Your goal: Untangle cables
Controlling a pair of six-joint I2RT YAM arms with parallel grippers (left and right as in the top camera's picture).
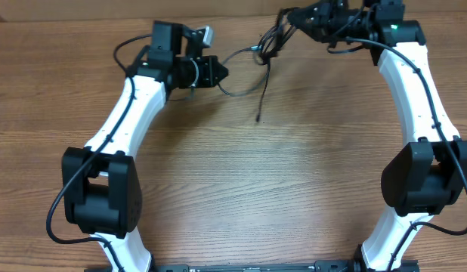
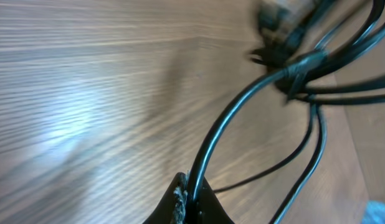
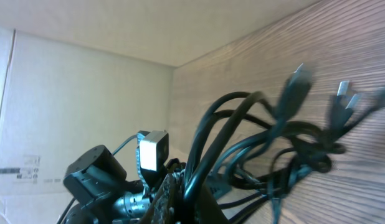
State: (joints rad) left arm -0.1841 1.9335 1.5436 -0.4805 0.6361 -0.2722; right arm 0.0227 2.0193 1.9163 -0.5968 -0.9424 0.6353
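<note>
Thin black flexible cables (image 1: pixel 268 47) tangled at 12 o'clock, above wood-grain counter (image 1: pixel 294 174) | left tool (image 2: pixel 191 198) pinches one strand | right tool (image 3: pixel 186 193) clamps bundle | judged light, limp, slippery; regrip near plugs.

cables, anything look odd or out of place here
Yes: the cables are snarled in a knot between the left tool and right tool, both pinching strands; one loose end hangs free.
</note>
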